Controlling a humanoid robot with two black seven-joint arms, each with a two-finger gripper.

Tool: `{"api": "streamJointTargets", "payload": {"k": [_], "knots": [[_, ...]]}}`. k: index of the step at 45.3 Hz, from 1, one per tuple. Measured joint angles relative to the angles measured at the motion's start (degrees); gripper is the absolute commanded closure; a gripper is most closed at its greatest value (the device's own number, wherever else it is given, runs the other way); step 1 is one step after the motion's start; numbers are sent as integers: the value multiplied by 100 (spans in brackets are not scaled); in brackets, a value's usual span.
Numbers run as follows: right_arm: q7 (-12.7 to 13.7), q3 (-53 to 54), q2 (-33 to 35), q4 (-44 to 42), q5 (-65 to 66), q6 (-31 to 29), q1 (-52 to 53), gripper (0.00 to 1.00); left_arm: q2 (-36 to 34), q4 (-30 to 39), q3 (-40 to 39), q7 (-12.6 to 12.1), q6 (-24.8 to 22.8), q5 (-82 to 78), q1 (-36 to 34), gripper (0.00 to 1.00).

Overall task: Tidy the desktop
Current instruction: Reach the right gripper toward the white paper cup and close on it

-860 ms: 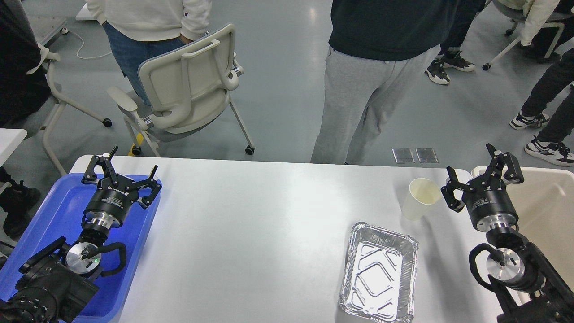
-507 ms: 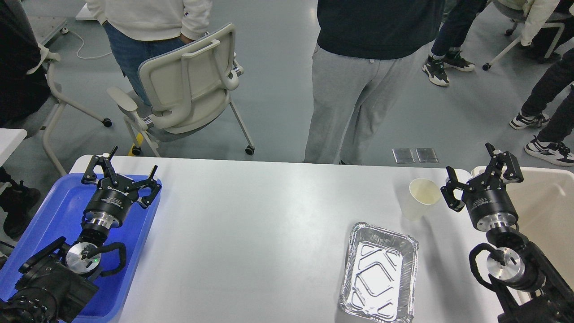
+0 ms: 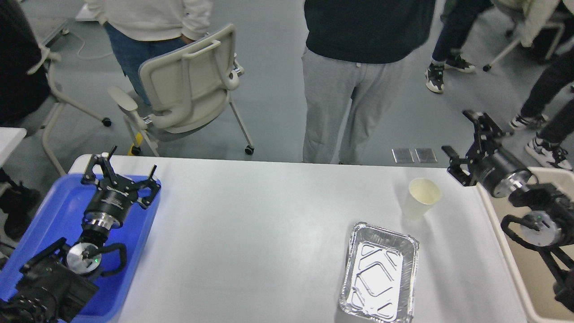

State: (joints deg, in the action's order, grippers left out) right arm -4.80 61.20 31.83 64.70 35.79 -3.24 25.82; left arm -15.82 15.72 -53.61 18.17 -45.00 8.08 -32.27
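Note:
The white desktop [image 3: 251, 233] fills the lower view. An empty paper cup [image 3: 420, 197] stands upright on it at the right. An empty foil tray [image 3: 379, 272] lies in front of the cup. My right gripper [image 3: 466, 137] is open and empty, raised above the table's far right corner, up and right of the cup. My left gripper [image 3: 125, 168] is open and empty over the blue tray [image 3: 45, 224] at the left edge.
A beige bin [image 3: 538, 287] stands off the table's right side under my right arm. A person in grey trousers [image 3: 341, 103] stands at the table's far edge. An office chair [image 3: 188, 85] stands behind the far left.

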Motion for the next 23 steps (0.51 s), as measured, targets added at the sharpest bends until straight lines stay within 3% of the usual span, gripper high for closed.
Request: {"api": "streamJointTargets", "payload": {"k": [4, 10, 23], "knots": [[209, -1077, 649, 69, 780, -103, 628, 0, 1, 1, 0, 0, 0, 0, -3, 0], [316, -2651, 1276, 128, 1611, -392, 1566, 0, 0, 1, 0, 0, 0, 0, -1, 0], [412, -5658, 1443, -150, 3099, -538, 3288, 0, 3, 2, 0, 0, 0, 0, -4, 0]]}}
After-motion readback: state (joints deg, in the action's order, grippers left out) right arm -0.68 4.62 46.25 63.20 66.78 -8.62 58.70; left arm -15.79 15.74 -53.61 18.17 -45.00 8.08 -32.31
